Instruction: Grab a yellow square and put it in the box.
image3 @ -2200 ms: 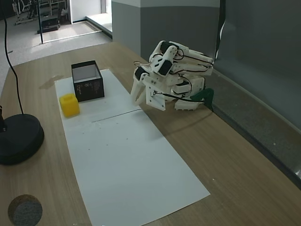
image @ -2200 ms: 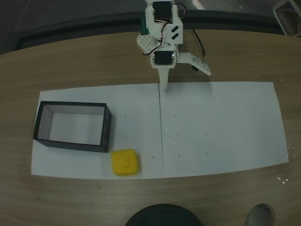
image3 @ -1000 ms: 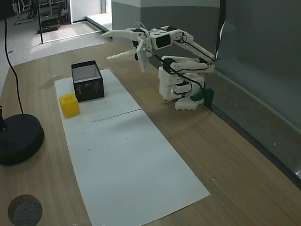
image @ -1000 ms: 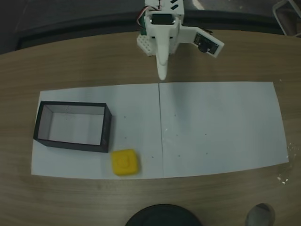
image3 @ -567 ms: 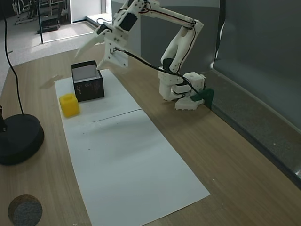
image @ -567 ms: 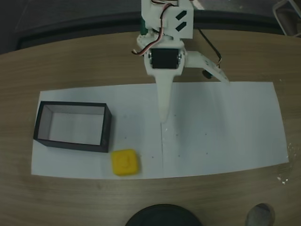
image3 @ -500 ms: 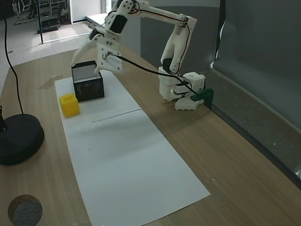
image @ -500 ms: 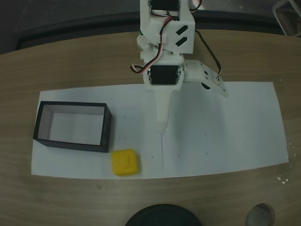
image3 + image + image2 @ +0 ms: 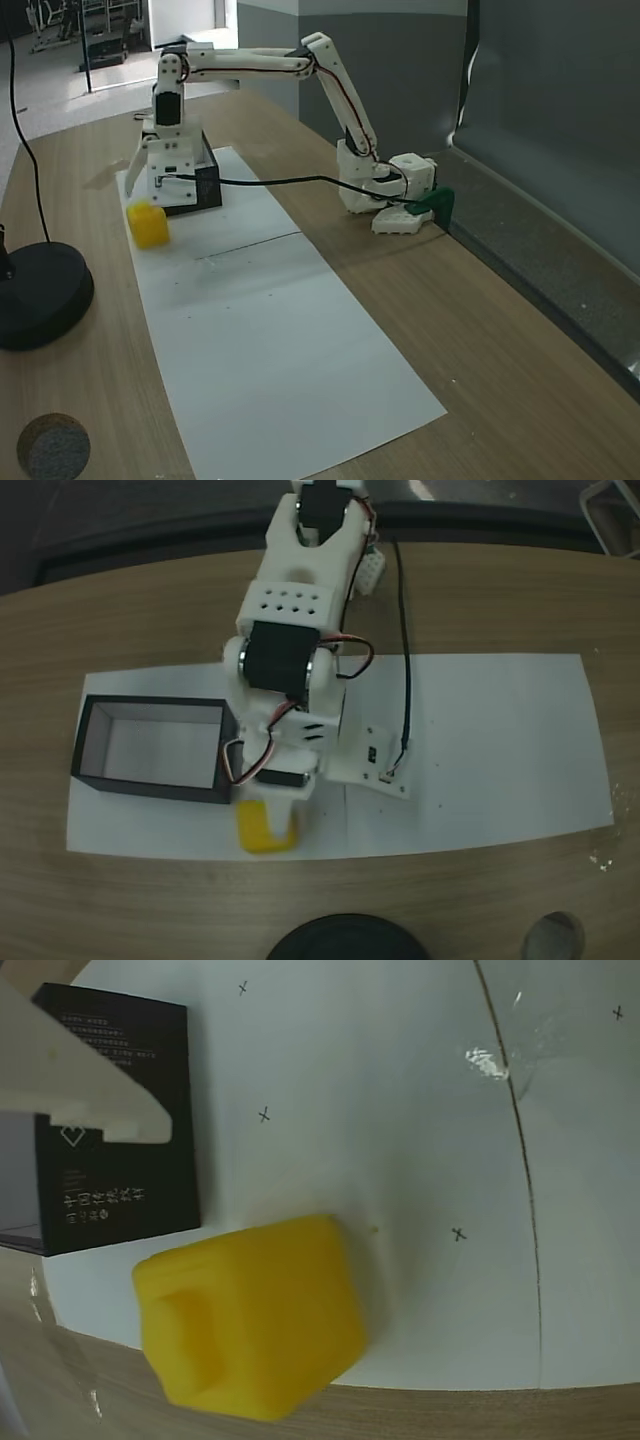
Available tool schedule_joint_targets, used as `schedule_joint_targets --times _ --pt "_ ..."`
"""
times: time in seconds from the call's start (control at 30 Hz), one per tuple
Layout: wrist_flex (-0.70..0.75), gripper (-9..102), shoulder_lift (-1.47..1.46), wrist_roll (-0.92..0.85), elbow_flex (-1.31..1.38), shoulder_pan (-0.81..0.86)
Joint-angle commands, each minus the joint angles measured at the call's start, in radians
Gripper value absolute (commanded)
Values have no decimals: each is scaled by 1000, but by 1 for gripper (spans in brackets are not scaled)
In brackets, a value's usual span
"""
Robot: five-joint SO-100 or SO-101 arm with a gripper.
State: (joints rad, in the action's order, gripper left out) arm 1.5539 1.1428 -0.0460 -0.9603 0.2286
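since the earlier frame our arm has swung out from its base; the end effector (image 9: 140,193) now hangs spread just above the yellow square (image 9: 148,223), which sits on the paper (image 9: 280,350) beside the box (image 9: 200,185), ready to descend and pinch.

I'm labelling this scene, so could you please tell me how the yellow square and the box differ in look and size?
Colour: the yellow square is bright yellow all over, while the box has thin black walls and a pale inside.
Size: the yellow square is much smaller than the box, which is several times wider.
Form: the yellow square is a solid block with rounded corners; the box is hollow and open-topped.
Both rest on the white paper.
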Motion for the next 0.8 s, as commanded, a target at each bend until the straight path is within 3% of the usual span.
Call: schedule_joint_targets --times 0.0,0.77 --pt "-3 35 -20 -3 97 12" --pt "-9 32 -256 -38 288 78"
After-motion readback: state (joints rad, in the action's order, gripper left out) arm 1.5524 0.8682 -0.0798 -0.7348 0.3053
